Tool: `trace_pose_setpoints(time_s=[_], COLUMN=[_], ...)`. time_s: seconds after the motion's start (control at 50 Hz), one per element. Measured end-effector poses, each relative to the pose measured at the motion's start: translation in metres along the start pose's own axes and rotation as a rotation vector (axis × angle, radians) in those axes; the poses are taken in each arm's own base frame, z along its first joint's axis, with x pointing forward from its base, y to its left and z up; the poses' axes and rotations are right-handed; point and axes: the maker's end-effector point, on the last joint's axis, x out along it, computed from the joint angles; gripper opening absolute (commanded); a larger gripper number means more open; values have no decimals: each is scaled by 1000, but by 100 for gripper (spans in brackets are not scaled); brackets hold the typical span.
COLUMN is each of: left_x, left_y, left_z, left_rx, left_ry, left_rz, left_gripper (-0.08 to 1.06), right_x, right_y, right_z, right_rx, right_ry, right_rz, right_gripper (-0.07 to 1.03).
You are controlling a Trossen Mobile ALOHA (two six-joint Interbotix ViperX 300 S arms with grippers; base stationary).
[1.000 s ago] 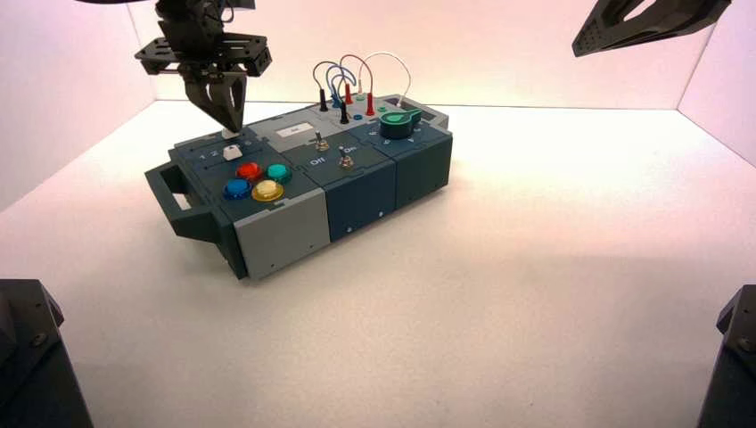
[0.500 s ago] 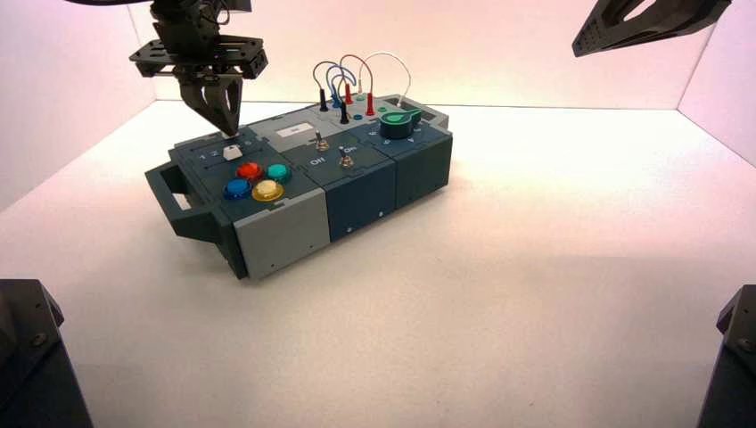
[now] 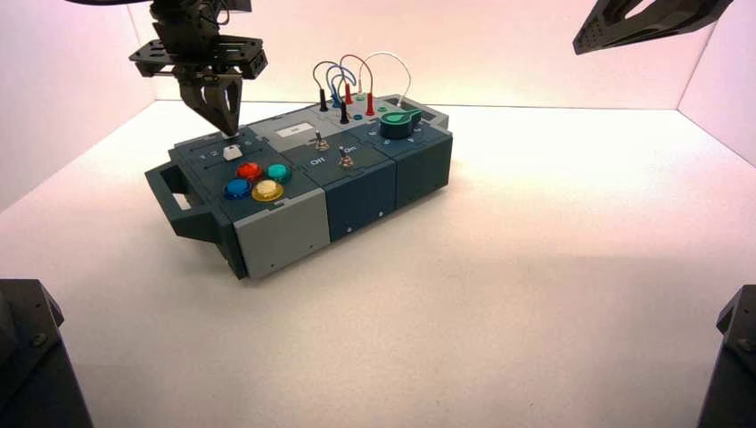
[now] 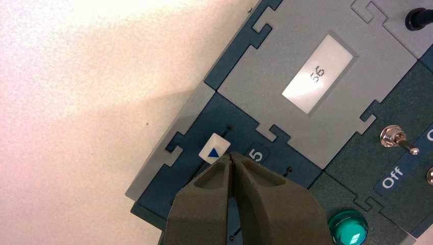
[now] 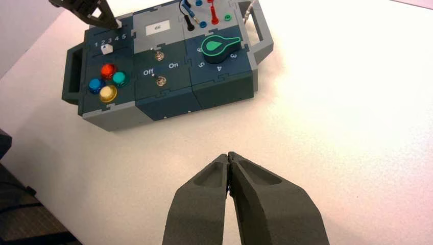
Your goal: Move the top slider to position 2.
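Note:
The top slider (image 4: 214,149) is a white knob with a blue triangle, at the end of its track beside the numeral 5 (image 4: 258,154). My left gripper (image 4: 232,157) is shut, its tips right at the knob's corner; I cannot tell if they touch. In the high view it (image 3: 228,132) hangs over the box's far left corner and hides the knob. The numeral 2 (image 5: 103,42) shows in the row of numerals between the two tracks. My right gripper (image 5: 229,155) is shut and empty, held high at the right (image 3: 642,22), away from the box.
The twin white slider knob (image 3: 233,152) sits next to the red, green, blue and yellow buttons (image 3: 252,181). Two toggle switches (image 3: 346,161), a green knob (image 3: 399,120), plugged wires (image 3: 357,76) and a small display (image 4: 317,74) fill the box's other parts.
The left gripper has shifted a little left over the top slider's end. The right arm has not moved.

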Motion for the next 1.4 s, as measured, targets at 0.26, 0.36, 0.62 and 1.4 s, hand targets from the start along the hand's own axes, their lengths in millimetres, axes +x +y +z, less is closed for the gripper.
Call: trace_pose_setpoints(time_s=[0.26,0.36,0.62,1.4], left_x=[-4,-4,-1,2], left_y=[-18,-22,-21,-7], left_z=[13,15,15,20], left_rx=[45,55,60,44], left_ry=[-27,-29,-23,-20], left_rz=[-14,-16,-12,-1], left_gripper=[-3,-3,-3,-3], right_x=[0,0,0,0], right_y=[0,0,0,0], right_z=[0,0,0,0], right_rx=[0,0,0,2], right_ry=[-2,-2,-2,0], right_rz=[0,0,0,0], right_gripper=[-2,-2,-2,-2])
